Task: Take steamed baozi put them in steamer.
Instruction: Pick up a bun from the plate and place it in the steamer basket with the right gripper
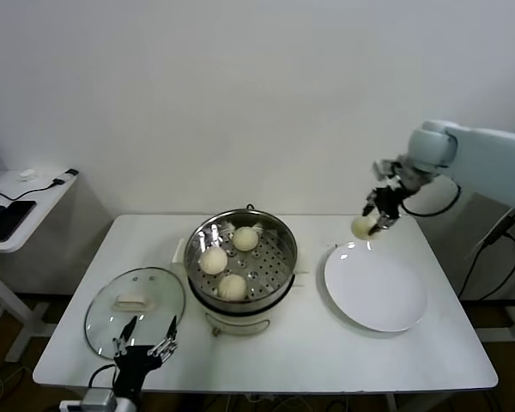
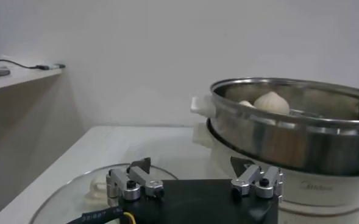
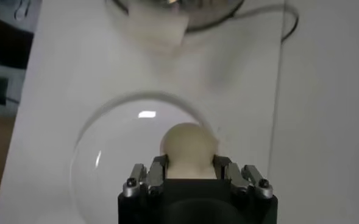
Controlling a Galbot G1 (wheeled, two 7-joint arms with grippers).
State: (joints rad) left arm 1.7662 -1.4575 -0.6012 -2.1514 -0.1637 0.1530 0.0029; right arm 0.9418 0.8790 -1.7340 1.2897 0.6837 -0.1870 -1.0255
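Your right tool [image 1: 376,218] is clenching the last baozi [image 1: 363,227] above the plate [image 1: 375,287]; the left tool [image 1: 146,339] is idling released by the lid [image 1: 135,309]. Carry it level, clear the steamer [image 1: 241,257] rim, and lower into the free spot beside the three buns [image 1: 231,259].

The steamed baozi [image 1: 213,260] are pale cream-white and pleated. The steamer [image 1: 279,232] is shiny steel, its inner tray [image 1: 270,266] is dotted with small holes, and its base [image 2: 325,189] is cream-white. The plate [image 1: 375,287] is plain white. The counter [image 1: 146,240] is white. The lid [image 1: 154,296] is clear glass with a white handle [image 1: 133,301]. The right end effector [image 1: 379,215] is black.
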